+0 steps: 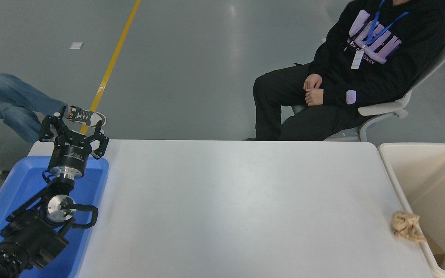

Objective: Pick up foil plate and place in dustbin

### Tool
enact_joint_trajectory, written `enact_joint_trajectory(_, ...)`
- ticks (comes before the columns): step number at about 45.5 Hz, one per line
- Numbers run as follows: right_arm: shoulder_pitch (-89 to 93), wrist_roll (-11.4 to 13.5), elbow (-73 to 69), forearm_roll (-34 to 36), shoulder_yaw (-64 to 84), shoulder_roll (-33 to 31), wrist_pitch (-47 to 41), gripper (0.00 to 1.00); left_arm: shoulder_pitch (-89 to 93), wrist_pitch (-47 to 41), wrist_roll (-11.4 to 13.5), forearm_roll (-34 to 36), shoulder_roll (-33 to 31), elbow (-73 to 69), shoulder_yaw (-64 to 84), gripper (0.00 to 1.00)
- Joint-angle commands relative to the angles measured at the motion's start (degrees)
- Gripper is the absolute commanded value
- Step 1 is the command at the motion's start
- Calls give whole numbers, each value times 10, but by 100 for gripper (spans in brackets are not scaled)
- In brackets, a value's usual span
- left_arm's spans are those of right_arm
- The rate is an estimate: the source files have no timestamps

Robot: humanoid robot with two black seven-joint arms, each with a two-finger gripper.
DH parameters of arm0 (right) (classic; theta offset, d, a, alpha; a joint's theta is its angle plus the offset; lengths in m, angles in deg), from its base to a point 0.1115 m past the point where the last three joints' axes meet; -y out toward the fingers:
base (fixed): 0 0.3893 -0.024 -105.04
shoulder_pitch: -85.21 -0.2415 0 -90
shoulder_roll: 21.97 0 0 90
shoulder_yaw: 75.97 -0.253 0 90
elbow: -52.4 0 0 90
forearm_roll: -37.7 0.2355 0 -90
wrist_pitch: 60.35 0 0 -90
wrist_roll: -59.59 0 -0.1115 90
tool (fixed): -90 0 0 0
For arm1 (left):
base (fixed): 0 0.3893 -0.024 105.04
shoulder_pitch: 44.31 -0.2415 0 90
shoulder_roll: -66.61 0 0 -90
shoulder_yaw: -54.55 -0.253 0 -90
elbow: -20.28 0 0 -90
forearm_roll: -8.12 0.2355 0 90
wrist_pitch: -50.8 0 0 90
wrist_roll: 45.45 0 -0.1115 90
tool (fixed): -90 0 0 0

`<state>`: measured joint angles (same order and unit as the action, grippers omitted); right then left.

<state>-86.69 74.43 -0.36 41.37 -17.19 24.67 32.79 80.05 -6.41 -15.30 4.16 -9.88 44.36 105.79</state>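
Note:
The cream dustbin [396, 173] stands at the table's right edge, its open top facing up. The foil plate is out of view now; no silver shows inside the part of the bin that I see. My left gripper [73, 124] is parked at the far left over the blue tray, open and empty. My right arm is out of view.
A crumpled brown paper wad [405, 225] lies on the white table [238, 208] against the bin's near wall. A blue tray [17, 185] sits at the left under my left arm. A person sits on a chair [384, 110] beyond the far edge; another person's leg shows at far left.

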Motion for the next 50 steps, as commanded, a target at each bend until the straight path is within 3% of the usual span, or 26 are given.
enact_joint_trajectory(1, -96, 3, -71, 3, 115, 50, -51, 100, 0, 0, 0, 0, 0, 0, 0, 99)
enact_joint_trajectory(12, -220, 3, -189, 4, 155, 85, -148, 100, 0, 0, 0, 0, 0, 0, 0, 99)
enact_joint_trajectory(25, -387, 2, -214, 3, 172, 176, -473, 100, 0, 0, 0, 0, -1, 0, -1, 99)
enact_joint_trajectory(37, -522, -2, -226, 6, 165, 310, -481, 100, 0, 0, 0, -1, -1, 0, -1, 99)
enact_joint_trajectory(50, -560, -2, -227, 13, 116, 328, -481, 100, 0, 0, 0, 0, -1, 0, -1, 99)
